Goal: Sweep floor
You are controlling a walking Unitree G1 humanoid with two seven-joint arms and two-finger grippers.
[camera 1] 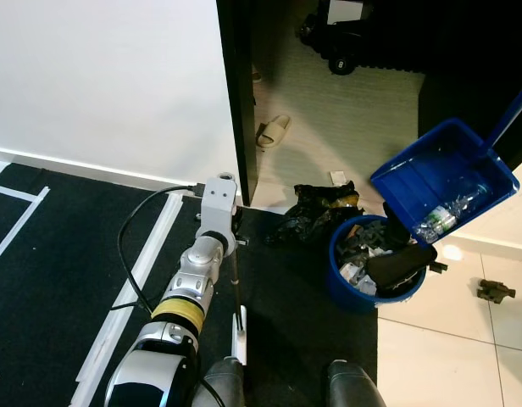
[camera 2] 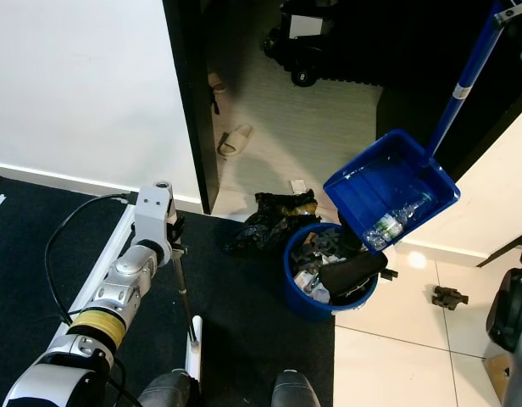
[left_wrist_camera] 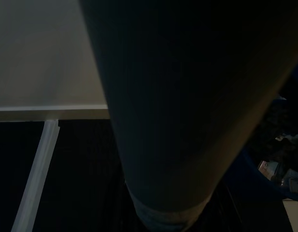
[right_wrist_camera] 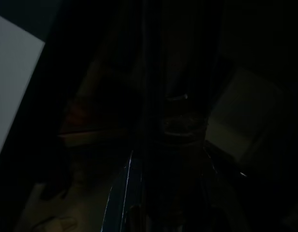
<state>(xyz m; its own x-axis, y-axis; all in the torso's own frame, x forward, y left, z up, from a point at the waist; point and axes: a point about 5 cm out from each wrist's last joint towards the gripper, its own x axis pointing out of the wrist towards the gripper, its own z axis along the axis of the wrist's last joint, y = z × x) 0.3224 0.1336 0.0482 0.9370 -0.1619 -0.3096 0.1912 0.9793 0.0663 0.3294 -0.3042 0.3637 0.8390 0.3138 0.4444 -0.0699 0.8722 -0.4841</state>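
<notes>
Right eye view showed the blue dustpan tilted over the blue bin, right of the doorway, a plastic bottle sliding out. Light, stiff; best held by its long handle. Neither gripper's state could be told.

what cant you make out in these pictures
- Right gripper: the right wrist view is too dark to show it.
- Left gripper: the left wrist view is blocked by a dark cylinder up close.
- Upper end of the blue plastic dustpan's long blue handle: cut off by the picture's top edge.
- Bottom of the round blue trash bin: buried under rubbish.
</notes>
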